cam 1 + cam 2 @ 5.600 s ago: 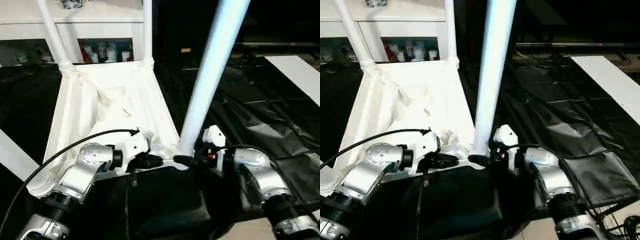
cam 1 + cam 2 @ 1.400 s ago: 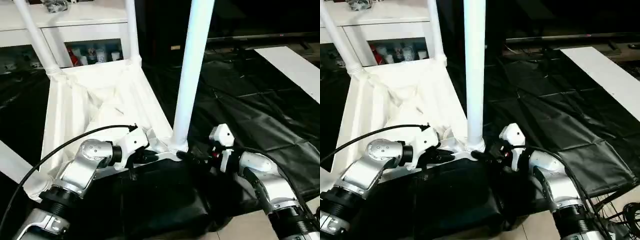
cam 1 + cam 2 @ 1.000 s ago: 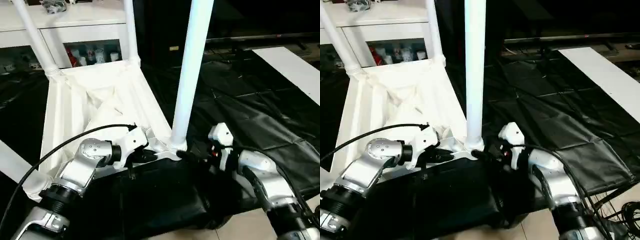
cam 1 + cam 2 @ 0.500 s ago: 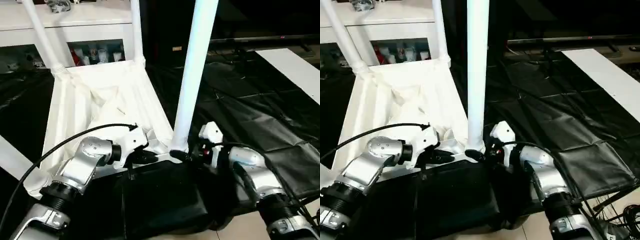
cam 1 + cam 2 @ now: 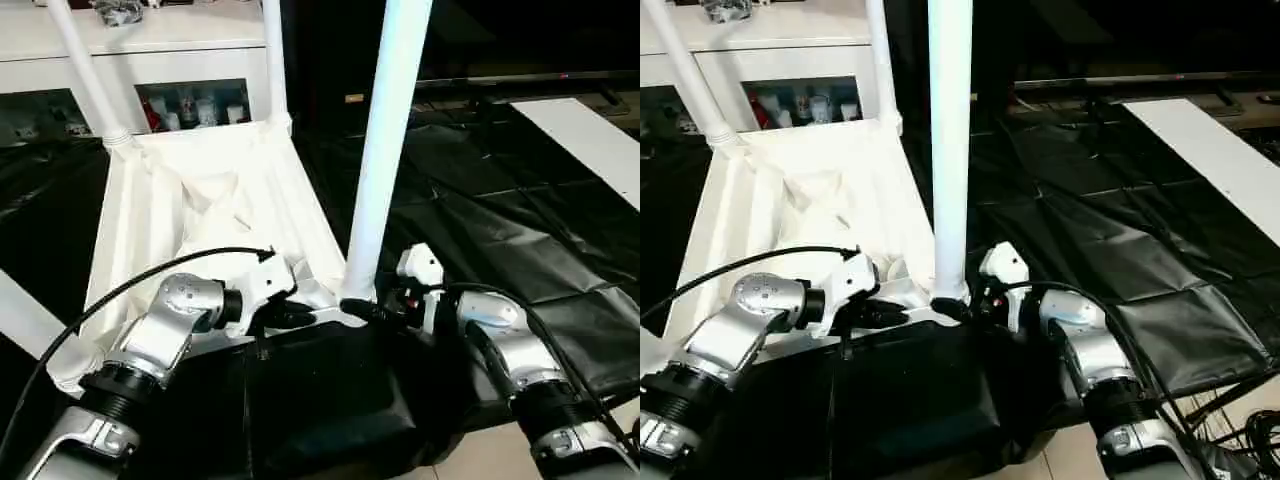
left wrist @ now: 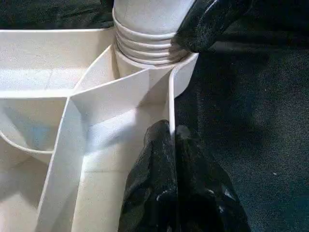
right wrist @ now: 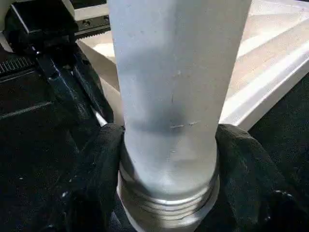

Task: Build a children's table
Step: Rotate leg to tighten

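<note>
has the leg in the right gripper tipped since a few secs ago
Yes. The leg in the right gripper leaned rightward against the far legs; now it stands nearly parallel, more upright in its socket.

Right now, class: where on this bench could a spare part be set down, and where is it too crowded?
Free: the black sheet between the near leg and the white board. Crowded: the tabletop's near corner, where the left end effector pinches the rim and the right end effector grips that leg.

Upturned table top (image 5: 200, 200) on black-sheeted table (image 5: 500, 200), cabinet (image 5: 150, 60) behind, legs (image 5: 385, 150) upright at corners.
</note>
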### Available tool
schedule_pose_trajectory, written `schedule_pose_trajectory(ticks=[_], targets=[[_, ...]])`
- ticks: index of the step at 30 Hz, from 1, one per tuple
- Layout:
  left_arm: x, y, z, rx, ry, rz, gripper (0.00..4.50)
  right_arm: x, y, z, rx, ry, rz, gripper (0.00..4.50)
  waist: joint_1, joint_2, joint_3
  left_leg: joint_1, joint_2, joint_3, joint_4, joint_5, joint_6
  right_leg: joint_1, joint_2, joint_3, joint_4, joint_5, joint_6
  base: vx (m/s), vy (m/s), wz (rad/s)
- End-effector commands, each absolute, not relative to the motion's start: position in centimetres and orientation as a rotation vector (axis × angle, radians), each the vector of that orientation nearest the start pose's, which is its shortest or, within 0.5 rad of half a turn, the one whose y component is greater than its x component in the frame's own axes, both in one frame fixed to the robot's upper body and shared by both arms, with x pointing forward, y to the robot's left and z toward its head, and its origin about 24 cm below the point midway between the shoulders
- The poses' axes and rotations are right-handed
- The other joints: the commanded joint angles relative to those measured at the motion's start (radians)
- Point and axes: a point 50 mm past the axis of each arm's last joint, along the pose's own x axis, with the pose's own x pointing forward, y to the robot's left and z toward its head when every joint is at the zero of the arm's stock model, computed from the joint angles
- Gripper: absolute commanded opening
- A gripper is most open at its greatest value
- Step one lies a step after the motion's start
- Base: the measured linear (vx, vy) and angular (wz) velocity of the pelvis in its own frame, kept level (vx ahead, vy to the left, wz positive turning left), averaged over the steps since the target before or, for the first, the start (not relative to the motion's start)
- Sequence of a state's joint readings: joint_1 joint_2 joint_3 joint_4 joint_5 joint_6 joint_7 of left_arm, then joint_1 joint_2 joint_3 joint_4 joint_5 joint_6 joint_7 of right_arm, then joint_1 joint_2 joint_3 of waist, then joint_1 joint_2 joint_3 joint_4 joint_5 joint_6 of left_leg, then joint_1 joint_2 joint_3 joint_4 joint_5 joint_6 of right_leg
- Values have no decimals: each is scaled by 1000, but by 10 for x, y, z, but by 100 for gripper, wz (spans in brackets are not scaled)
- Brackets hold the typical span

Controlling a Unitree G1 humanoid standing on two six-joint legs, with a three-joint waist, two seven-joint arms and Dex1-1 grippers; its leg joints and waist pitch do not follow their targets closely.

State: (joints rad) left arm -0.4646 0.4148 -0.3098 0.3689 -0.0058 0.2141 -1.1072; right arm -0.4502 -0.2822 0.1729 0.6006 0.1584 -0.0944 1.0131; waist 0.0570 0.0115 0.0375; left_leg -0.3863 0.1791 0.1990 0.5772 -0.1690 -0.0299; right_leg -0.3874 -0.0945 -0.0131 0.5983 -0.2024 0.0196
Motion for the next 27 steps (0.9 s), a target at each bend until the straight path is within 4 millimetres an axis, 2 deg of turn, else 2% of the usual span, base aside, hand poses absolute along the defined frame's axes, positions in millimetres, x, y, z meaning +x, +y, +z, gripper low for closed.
schedule_pose_trajectory(ticks=[1,3,4,5,7,9,10,11,13,14,16,18,19,21,22,24,26,27], targets=[[288,133,30,386,550,-1311,0,305,-129,34,-169,194,1136,261,-1,-11,-57,24,44,-14,-59,-176,69,30,-36,16,-53,-72,-264,0,0,0],[291,133,28,378,556,-1267,0,308,-131,30,-172,208,1079,261,-1,-10,-58,24,44,-15,-59,-179,66,30,-35,15,-53,-76,-263,0,0,0],[294,131,26,371,562,-1226,0,313,-132,24,-187,223,975,261,-5,-9,-55,24,44,-14,-61,-203,52,25,-36,17,-56,-107,-264,0,0,0],[295,130,26,371,563,-1218,0,314,-132,24,-186,225,962,261,-6,-8,-52,26,42,-14,-63,-224,43,23,-36,17,-60,-136,-262,0,0,0],[299,126,24,372,565,-1163,0,316,-130,17,-170,238,874,261,-11,-11,-48,29,44,-19,-72,-303,3,22,-38,18,-70,-259,-230,0,0,0],[306,118,21,359,570,-1069,0,318,-124,9,-132,262,757,261,-15,-8,-46,31,44,-20,-73,-333,-12,16,-39,19,-75,-301,-216,0,0,0],[310,114,20,349,573,-1026,0,319,-121,6,-120,273,710,261,-23,-9,-40,37,42,-24,-77,-401,-43,8,-39,19,-85,-399,-192,0,0,0],[315,108,18,325,590,-949,0,322,-115,1,-96,299,609,261,-25,-10,-41,37,42,-28,-79,-409,-50,10,-40,17,-86,-418,-184,0,0,0],[321,100,16,308,613,-866,0,325,-105,-3,-59,327,502,260,-31,-8,-41,39,40,-33,-81,-453,-63,3,-40,15,-95,-471,-157,-53,13,-3],[321,100,16,308,613,-866,0,325,-105,-3,-59,327,502,260,-33,-8,-40,40,39,-33,-81,-471,-64,-1,-39,15,-98,-489,-149,-53,15,-3],[327,91,16,307,622,-813,0,328,-90,-4,-5,350,420,260,-35,-9,-39,41,37,-39,-84,-515,-69,-2,-40,9,-109,-530,-121,0,0,0],[330,82,16,317,624,-804,0,332,-76,-2,56,368,365,260,-42,-7,-35,53,33,-43,-83,-579,-75,-14,-38,3,-120,-580,-104,0,0,0],[331,78,16,324,624,-803,0,334,-71,-1,73,380,340,260,-46,-5,-36,50,33,-50,-88,-602,-81,-7,-39,-3,-121,-596,-88,0,0,0],[332,76,16,330,624,-797,0,335,-67,-1,75,390,321,259,-49,-1,-38,49,34,-55,-94,-620,-88,-2,-37,-6,-121,-573,-82,0,0,0],[333,75,16,334,624,-796,0,335,-66,0,63,387,330,259,-48,-2,-38,51,34,-58,-98,-645,-90,-6,-35,-7,-123,-529,-89,0,0,0],[332,78,15,347,627,-798,0,334,-63,0,93,379,374,259,-47,0,-39,53,33,-58,-99,-665,-85,-7,-35,-6,-125,-509,-94,0,0,0],[332,80,14,354,633,-802,0,333,-63,2,119,360,388,259,-45,0,-41,51,34,-57,-101,-653,-79,-5,-36,-3,-123,-473,-106,0,0,0],[331,81,13,354,637,-805,0,333,-64,3,129,348,390,294,-42,-1,-41,52,35,-54,-101,-645,-76,-8,-37,1,-123,-456,-112,0,0,0]])
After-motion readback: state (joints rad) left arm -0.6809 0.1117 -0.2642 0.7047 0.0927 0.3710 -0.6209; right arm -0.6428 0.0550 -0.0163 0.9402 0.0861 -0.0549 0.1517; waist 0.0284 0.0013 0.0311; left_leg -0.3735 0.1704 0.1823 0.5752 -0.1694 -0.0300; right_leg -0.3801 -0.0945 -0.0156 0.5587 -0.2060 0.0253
